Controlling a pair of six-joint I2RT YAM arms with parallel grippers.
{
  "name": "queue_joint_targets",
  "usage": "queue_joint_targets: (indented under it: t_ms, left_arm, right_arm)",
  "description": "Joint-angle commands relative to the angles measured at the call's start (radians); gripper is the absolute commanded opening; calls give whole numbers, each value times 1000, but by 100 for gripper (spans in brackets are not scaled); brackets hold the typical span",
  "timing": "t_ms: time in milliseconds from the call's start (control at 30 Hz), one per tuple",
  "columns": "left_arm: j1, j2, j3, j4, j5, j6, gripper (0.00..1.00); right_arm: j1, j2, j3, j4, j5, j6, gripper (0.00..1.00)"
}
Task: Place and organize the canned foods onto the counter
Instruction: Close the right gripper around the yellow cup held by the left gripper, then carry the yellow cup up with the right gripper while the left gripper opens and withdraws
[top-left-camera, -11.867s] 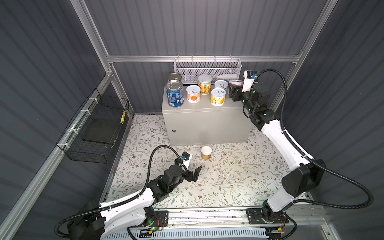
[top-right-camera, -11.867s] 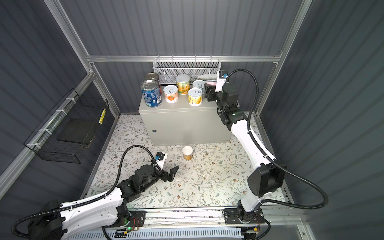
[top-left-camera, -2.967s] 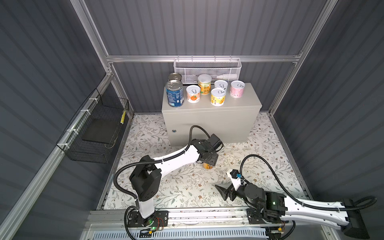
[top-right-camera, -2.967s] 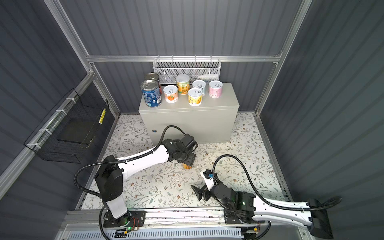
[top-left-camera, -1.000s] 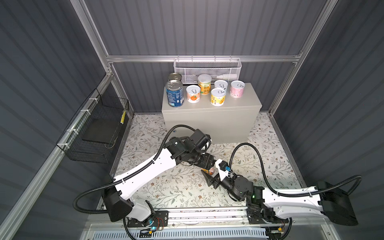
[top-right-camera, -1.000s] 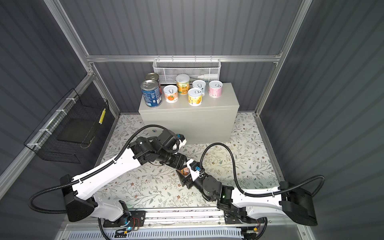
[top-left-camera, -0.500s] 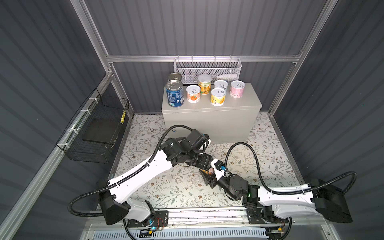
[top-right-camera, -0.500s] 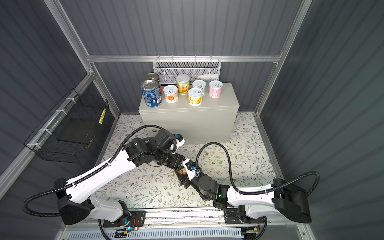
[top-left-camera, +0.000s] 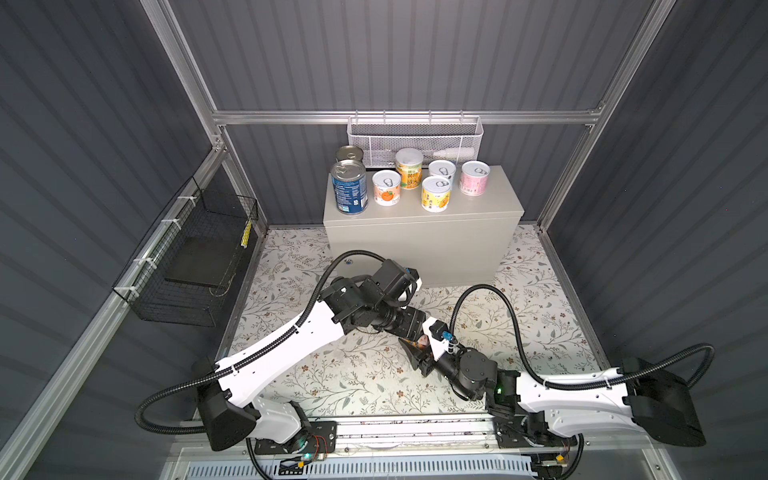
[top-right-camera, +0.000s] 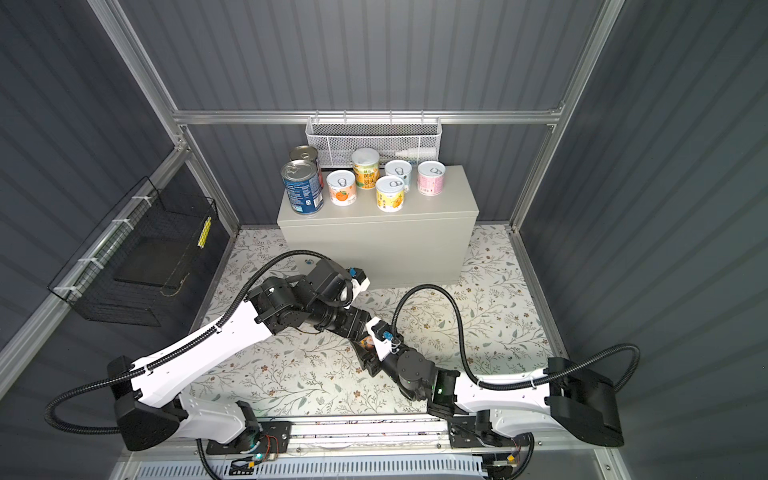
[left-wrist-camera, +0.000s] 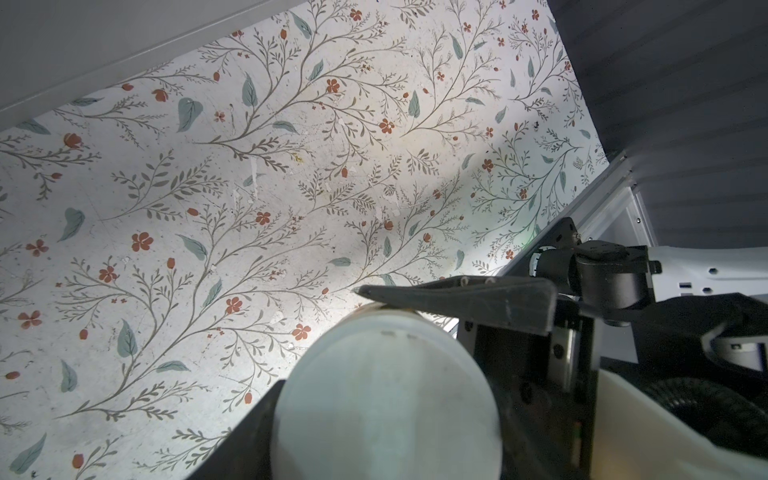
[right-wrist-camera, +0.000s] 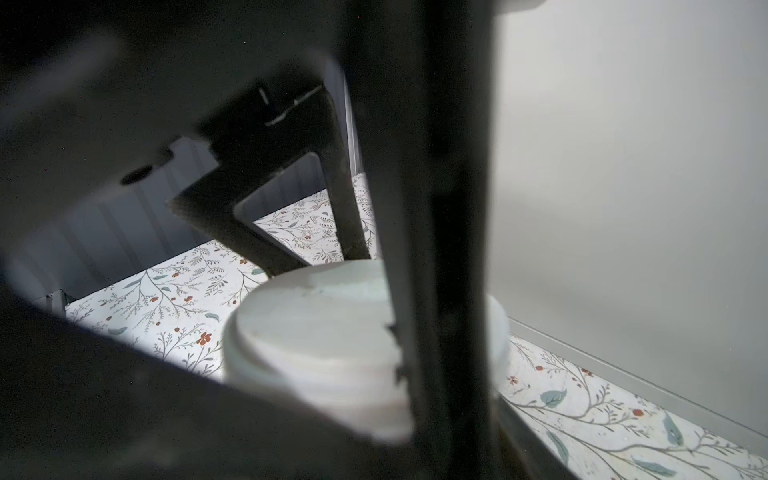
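Sheet metal, smooth and beige-grey, at the back in both top views: box-shaped, flat-topped counter (top-left-camera: 496, 197) against the ribbed dark wall. Upright on its top, seven cylindrical cans: two larger silver-lidded cans (top-left-camera: 349, 188) at the left end, one behind the other, the front label dark blue, the rear one partly red, then five smaller white-lidded cans (top-left-camera: 435, 194) with orange, yellow, pale and pink labels clustered beside them. Hung above, white perforated-mesh basket (top-left-camera: 415, 139); on the side wall, black wire basket (top-left-camera: 195, 257). Over the floral-printed floor sheet (top-left-camera: 365, 386), well apart from the counter top, both arms nose to nose around the eighth: small white-lidded can (top-left-camera: 422, 340) with an orange-tinted label, seen only as a sliver. Clamped on it, right gripper (top-left-camera: 422, 350). Right up against it, left gripper (top-left-camera: 417, 336); cannot tell whether gripping or let go.

Left wrist view: round matte lid of the small white-lidded can (left-wrist-camera: 386, 399), blurred, filling the lower middle. Laid flat along its curved side, wedge-shaped black plastic finger (left-wrist-camera: 457, 297) of the right gripper. At the opposite side, dark edge of another finger.

Right wrist view: small white-lidded can (right-wrist-camera: 316, 332) up close, lid with a stepped rim, framed by blurred black fingers. Beyond it, triangular black finger (right-wrist-camera: 220, 224) with a cut-out window, tip at the rim. Alongside, smooth grey front of the counter (right-wrist-camera: 623, 166).
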Motion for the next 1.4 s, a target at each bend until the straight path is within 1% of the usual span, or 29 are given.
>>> queue_joint_targets:
  t_ms: [0,33,67,100,300,433,567,733,967,1033,1133,1200,1267,1367]
  left_arm:
    - [19,-21,-7,-12,-32,28,83]
    - [32,-21,-9,-14,-29,28,89]
    - [43,-23,-9,-14,-24,30,97]
    - [52,-24,-9,-13,-20,30,100]
    - [70,-21,1,-4,-33,28,100]
    - [79,-22,6,2,-38,32,100]
    - [88,-39,21,23,-69,27,100]
    - [99,-71,33,41,-126,15,100]
    - [132,-156,9,88,-205,32,100]
    - [141,-190,-6,99,-246,37,100]
    - [144,-262,-84,143,-296,40,100]
    - [144,-321,-158,197,-297,56,100]
    - [144,-378,-260,264,-307,87,100]
    - [144,-482,-452,397,-391,95,100]
  right_arm:
    - [-1,-29,-5,78,11,0,61]
    - [-1,-55,-8,77,9,4,60]
    - [-1,-63,-9,77,7,5,60]
    - [-1,-67,-12,76,6,6,60]
    - [-1,-91,-16,58,1,17,60]
    - [-1,-127,-1,-16,23,32,59]
    - [-1,-148,12,-74,24,38,59]
    - [-1,-158,7,-90,52,58,59]
    - [0,-214,49,-208,78,103,59]
    - [-1,-238,68,-244,95,115,60]
    - [-2,-274,128,-339,106,128,60]
    - [-4,-288,212,-475,135,163,60]
    - [-4,-291,292,-570,152,182,60]
    - [-12,-293,383,-630,130,154,61]
